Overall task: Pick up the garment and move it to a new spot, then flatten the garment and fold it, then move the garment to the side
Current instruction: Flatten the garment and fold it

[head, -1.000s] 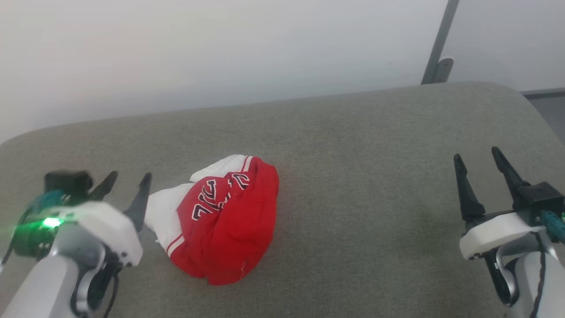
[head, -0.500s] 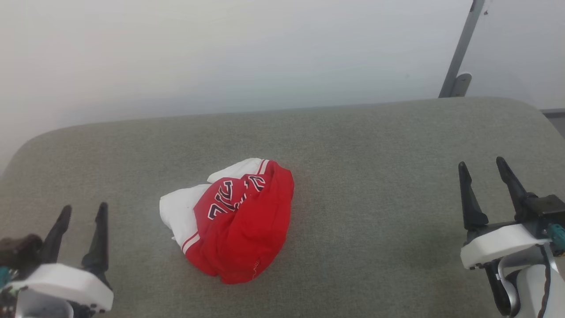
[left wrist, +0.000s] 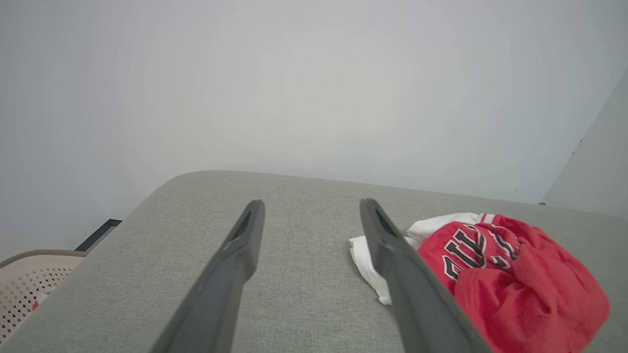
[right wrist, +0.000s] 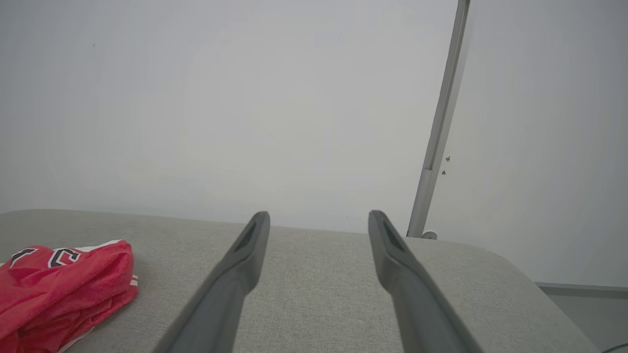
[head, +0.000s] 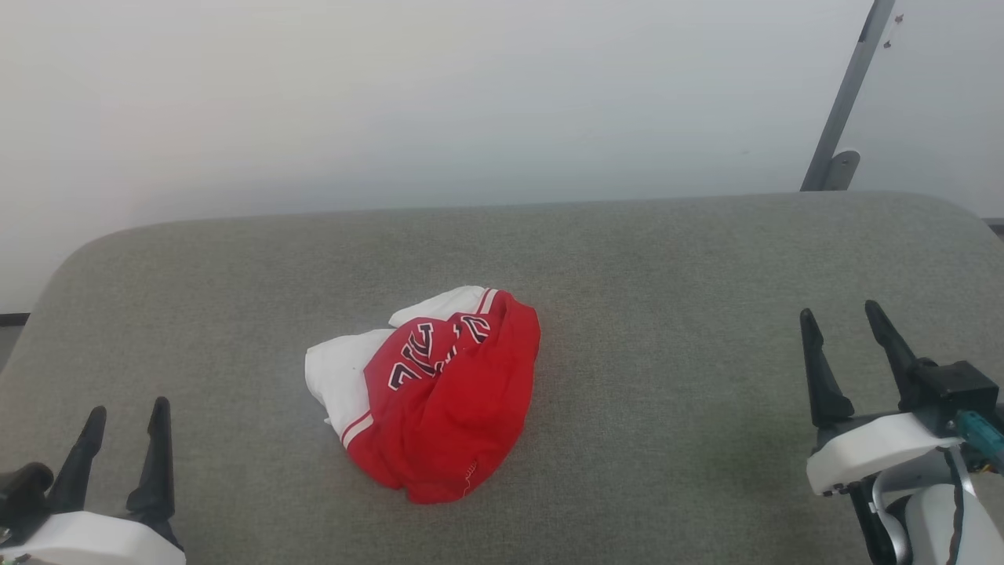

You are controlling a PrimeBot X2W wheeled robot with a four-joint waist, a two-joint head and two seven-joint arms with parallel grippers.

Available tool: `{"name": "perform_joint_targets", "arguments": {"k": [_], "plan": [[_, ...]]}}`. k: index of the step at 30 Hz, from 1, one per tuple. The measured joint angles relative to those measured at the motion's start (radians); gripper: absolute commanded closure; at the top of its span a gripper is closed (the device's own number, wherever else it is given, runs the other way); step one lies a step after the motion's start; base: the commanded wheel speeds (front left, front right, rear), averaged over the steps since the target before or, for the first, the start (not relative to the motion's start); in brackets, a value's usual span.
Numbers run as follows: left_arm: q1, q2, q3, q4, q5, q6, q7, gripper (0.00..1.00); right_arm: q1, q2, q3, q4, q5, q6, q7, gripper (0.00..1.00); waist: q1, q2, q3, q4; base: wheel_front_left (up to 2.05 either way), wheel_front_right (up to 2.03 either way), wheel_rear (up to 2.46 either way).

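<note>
The garment [head: 439,408], a red T-shirt with white sleeves and dark block letters, lies crumpled in a heap near the middle of the grey padded surface [head: 667,282]. It also shows at the right of the left wrist view [left wrist: 510,279] and at the lower left of the right wrist view [right wrist: 64,284]. My left gripper [head: 129,412] stands open at the lower left, well short of the heap, holding nothing. At the lower right my right gripper [head: 839,314] is open too, far from the cloth and empty.
A pale wall [head: 392,102] rises behind the padded surface. A grey metal post [head: 847,94] stands at the back right. In the left wrist view a cream perforated basket [left wrist: 29,279] sits on the floor beyond the surface's left end.
The head camera has tilted, so the whole picture shifted. My left gripper has drawn back from the garment's white sleeve toward the near left. The garment stayed put, and the right gripper moved slightly left.
</note>
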Motion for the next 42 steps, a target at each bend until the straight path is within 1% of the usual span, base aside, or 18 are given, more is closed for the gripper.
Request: {"name": "perform_joint_targets", "arguments": {"k": [15, 29, 32, 35, 42], "plan": [[0.005, -0.014, 0.019, 0.047, 0.007, -0.022, -0.035, 0.00, 0.023, 0.012, 0.013, 0.007, -0.002, 0.000, 0.000, 0.00, 0.0000, 0.0000, -0.006, 0.011, 0.00, 0.00, 0.00], [0.003, -0.022, 0.015, 0.053, 0.011, -0.029, -0.037, 0.00, 0.029, 0.013, 0.020, 0.009, -0.002, 0.000, 0.000, 0.00, 0.0000, 0.0000, -0.001, 0.016, 0.00, 0.00, 0.00], [-0.010, -0.015, 0.007, 0.050, 0.007, -0.035, -0.011, 0.00, 0.028, 0.013, 0.026, 0.010, -0.002, 0.000, 0.000, 0.00, 0.0000, 0.0000, 0.004, 0.015, 0.00, 0.00, 0.00], [-0.046, -0.003, -0.009, 0.043, -0.003, -0.045, 0.044, 0.00, 0.023, 0.014, 0.038, 0.009, -0.004, 0.000, 0.000, 0.00, -0.0001, 0.0000, 0.013, 0.010, 0.00, 0.00, 0.00], [-0.178, 0.042, -0.065, 0.059, -0.031, -0.087, 0.224, 0.00, -0.009, 0.003, 0.068, 0.009, -0.005, 0.000, 0.000, 0.00, 0.0000, 0.0000, 0.053, -0.020, 0.00, 0.00, 0.00]]}}
